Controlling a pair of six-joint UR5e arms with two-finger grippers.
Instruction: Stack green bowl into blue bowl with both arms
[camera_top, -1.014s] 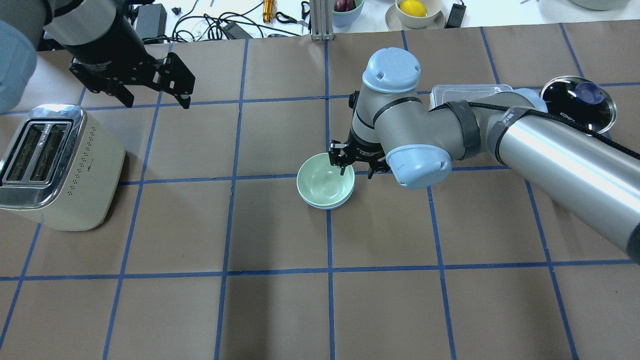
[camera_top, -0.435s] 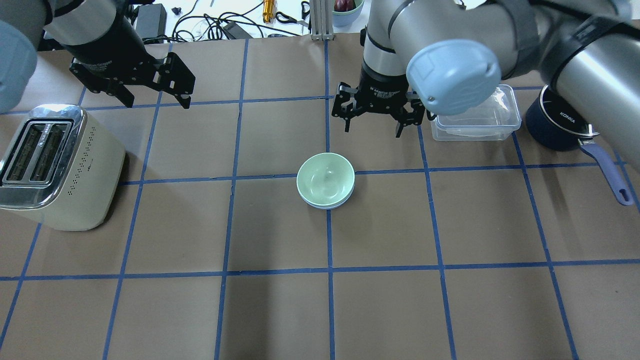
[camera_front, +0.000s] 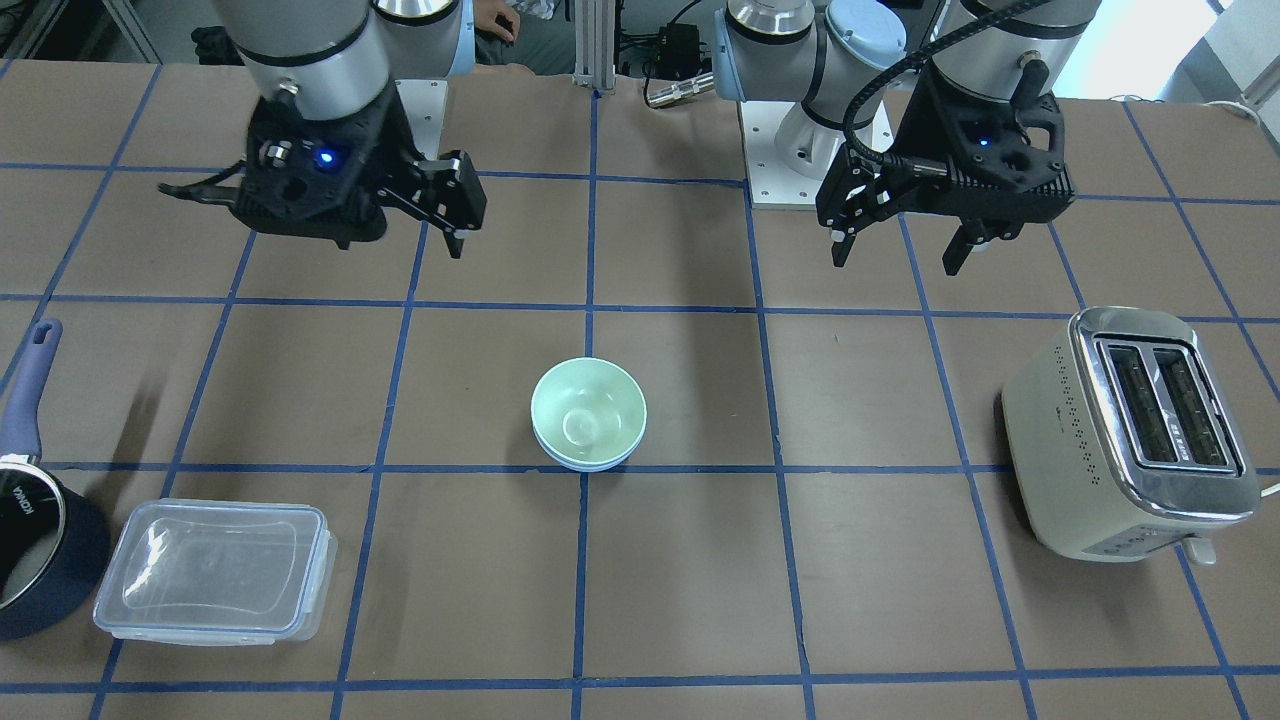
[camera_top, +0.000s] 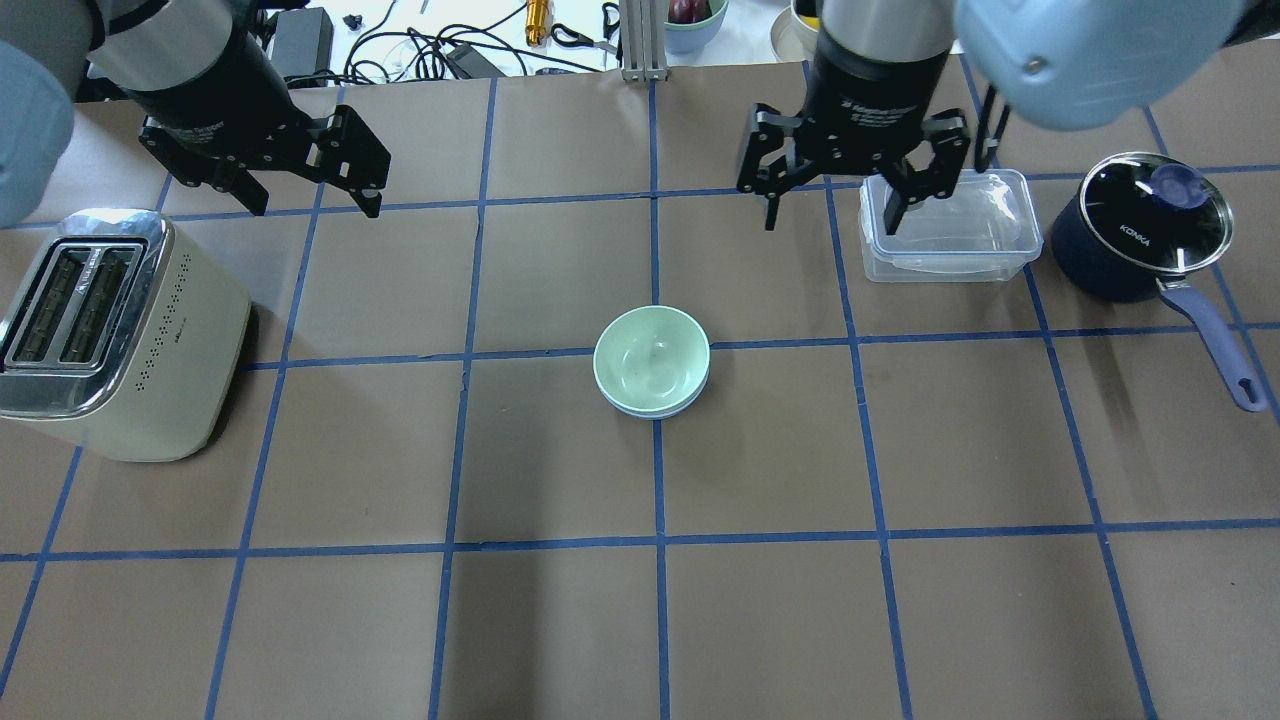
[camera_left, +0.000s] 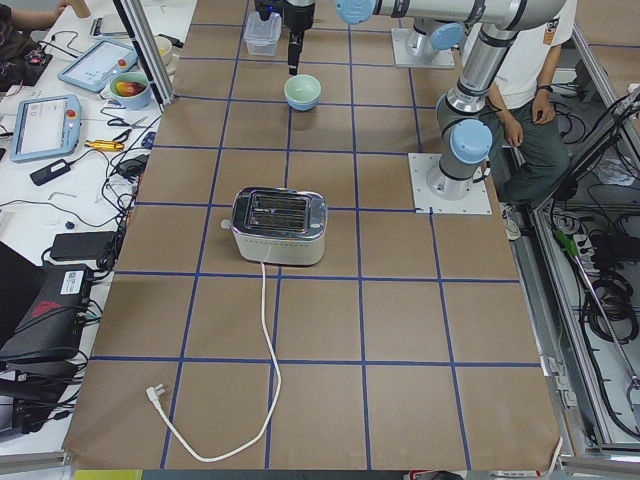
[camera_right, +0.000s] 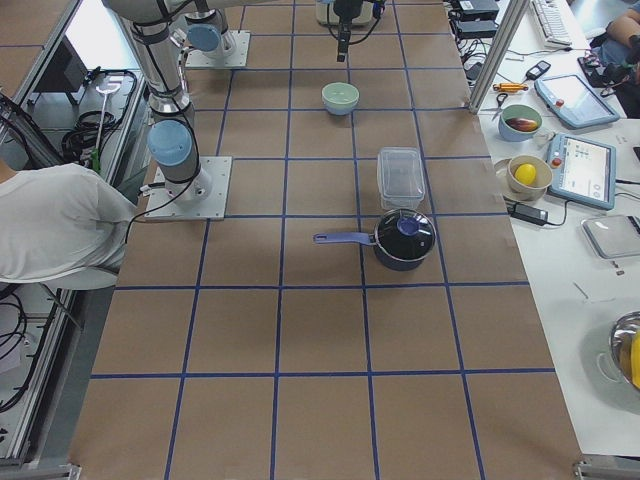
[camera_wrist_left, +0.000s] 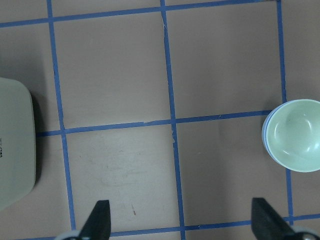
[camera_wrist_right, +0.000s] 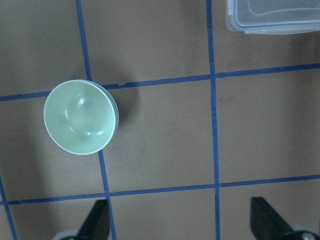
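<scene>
The green bowl (camera_top: 650, 355) sits nested inside the blue bowl (camera_top: 662, 413) at the table's middle; only the blue bowl's rim shows beneath it. Both show in the front view, green bowl (camera_front: 588, 405) over blue bowl (camera_front: 590, 464). My right gripper (camera_top: 832, 222) is open and empty, raised behind and to the right of the bowls. My left gripper (camera_top: 313, 205) is open and empty at the back left, far from the bowls. The right wrist view shows the green bowl (camera_wrist_right: 80, 117) to the upper left of the open fingers. The left wrist view shows it (camera_wrist_left: 295, 142) at the right edge.
A cream toaster (camera_top: 110, 330) stands at the left. A clear lidded container (camera_top: 950, 225) lies at the back right, just under my right gripper's outer finger. A dark navy saucepan (camera_top: 1140, 230) with a glass lid stands beside it, its handle pointing to the front right.
My right gripper has let go of the green bowl's rim, risen and moved back and right, open. The bowls stay nested. The left arm has not moved.
</scene>
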